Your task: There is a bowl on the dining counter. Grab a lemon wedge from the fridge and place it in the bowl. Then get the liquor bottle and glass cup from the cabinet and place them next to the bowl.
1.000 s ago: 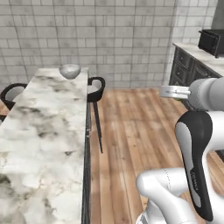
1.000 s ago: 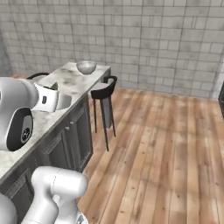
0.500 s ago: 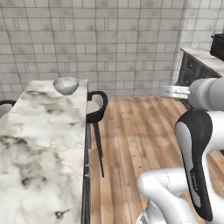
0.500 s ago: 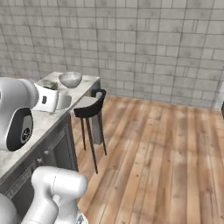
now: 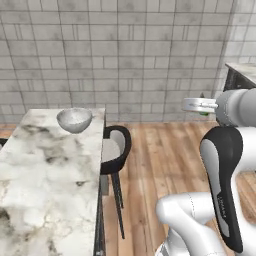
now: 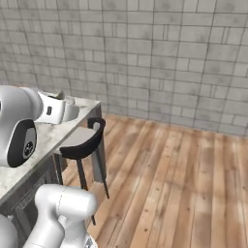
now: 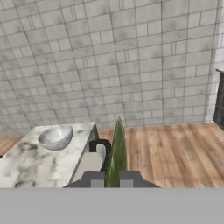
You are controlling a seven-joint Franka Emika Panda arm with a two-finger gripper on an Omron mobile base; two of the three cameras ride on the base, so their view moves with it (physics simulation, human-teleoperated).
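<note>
- Sitting at the left of the left base view, the dining counter (image 5: pixel 45 180) carries the bowl (image 5: pixel 74 119) at its far end, close to the wall; the bowl looks empty, so it is ready to receive.
- Tucked against the counter's right edge, mid-frame, a black-backed stool (image 5: pixel 115 150) faces in.
- Rising from the bottom centre of the hand view, the lemon wedge (image 7: pixel 117 153) stands as a dark green sliver pinched in the gripper (image 7: pixel 111 178), whose fingertips (image 7: pixel 95 179) are nearly together on it.
- Held high at the right of the left base view, the hand is probably carrying the wedge toward the bowl, which lies well apart at left.
</note>
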